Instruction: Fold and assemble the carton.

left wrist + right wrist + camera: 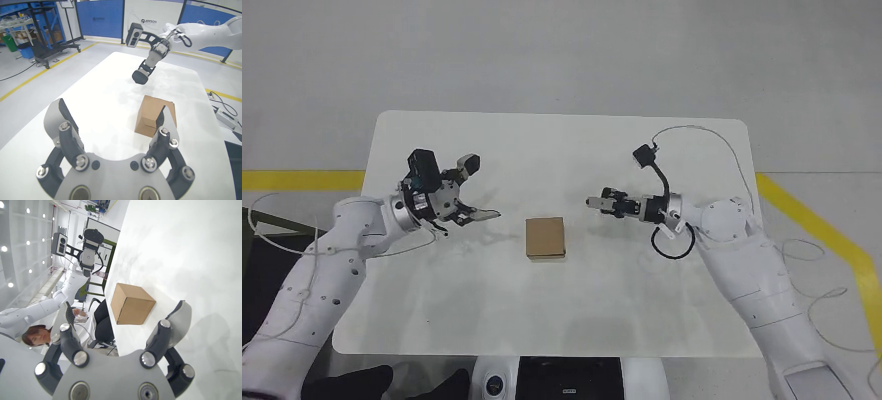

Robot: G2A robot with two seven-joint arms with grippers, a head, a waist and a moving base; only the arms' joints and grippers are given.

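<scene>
A closed brown carton stands as a small cube in the middle of the white table. My left gripper hovers to its left, open, with nothing between its fingers. In the left wrist view the carton lies just beyond one fingertip of the left gripper. My right gripper is held to the right of the carton, a short gap away, and points at it. The right wrist view shows the right gripper open and empty, with the carton ahead of it.
A thin white cable loops over the table's back right corner. Bare tabletop lies in front of and behind the carton. The table's near edge is close to the robot's base.
</scene>
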